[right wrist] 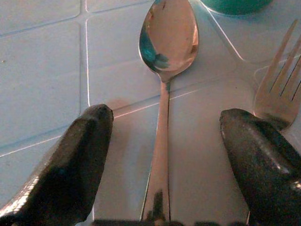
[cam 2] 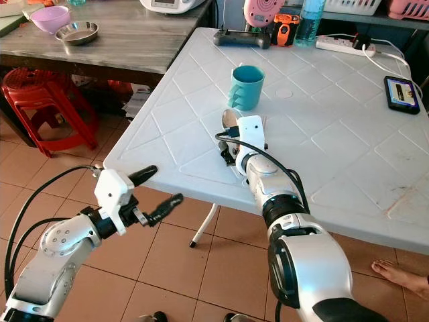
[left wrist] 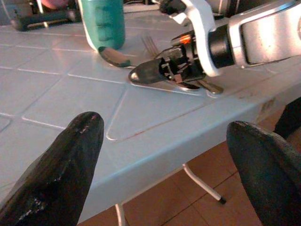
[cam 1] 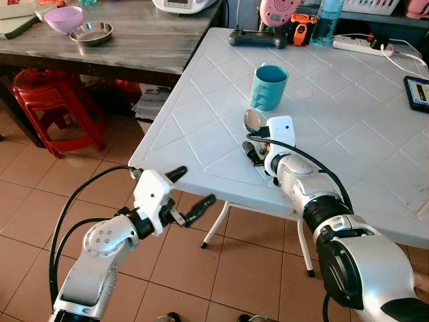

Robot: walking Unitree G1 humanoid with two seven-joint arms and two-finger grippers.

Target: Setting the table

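No legible text or labels

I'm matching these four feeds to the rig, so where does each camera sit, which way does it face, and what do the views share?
Left eye view: on the head, looking down at the white table; both arms show.
Right eye view: same scene, shifted slightly.
Left wrist view: beyond the table edge, looking across it at the right gripper, between open left fingers.
Right wrist view: above the spoon, fingers open astride its handle, fork beside.
Shared: spoon, teal cup.

spoon and fork on the table, just ahead of the right claw

the spoon (right wrist: 164, 94) lies between the right claw's (cam 1: 253, 149) fingers, the fork (right wrist: 277, 89) beside its right one, the cup (cam 1: 269, 86) beyond; the left claw (cam 1: 191, 191) hangs off the table's (cam 1: 201, 144) edge.
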